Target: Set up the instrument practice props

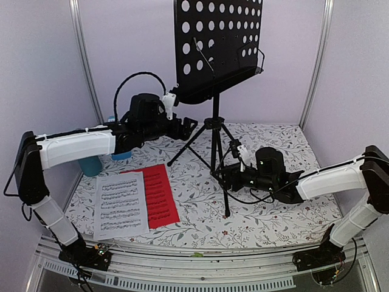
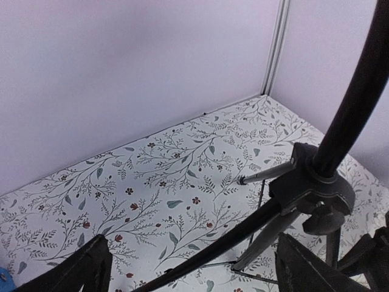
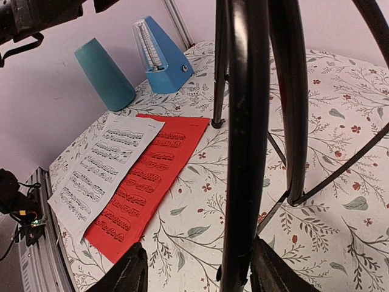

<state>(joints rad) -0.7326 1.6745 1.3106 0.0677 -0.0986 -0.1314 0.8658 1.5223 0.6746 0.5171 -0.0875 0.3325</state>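
Roughly 1 step looks done: the music stand (image 1: 206,82) is upright on its tripod at the back middle of the table (image 1: 267,213), with its desk bare. I judge the rest is left to do, since the white sheet (image 1: 120,205) and red sheet (image 1: 159,194) lie flat and overlapping at front left, neither on the desk. My left gripper (image 2: 193,246) is spread wide beside the tripod hub and holds nothing. My right gripper (image 3: 197,271) has its jaws parted around 1 leg low down, with a gap on 1 side — not pinching. The right wrist view shows the blue metronome (image 3: 159,58) beside the teal cup (image 3: 104,74) at back left. The top view hides the metronome behind my left arm (image 1: 79,146) — but only it shows the perforated desk.
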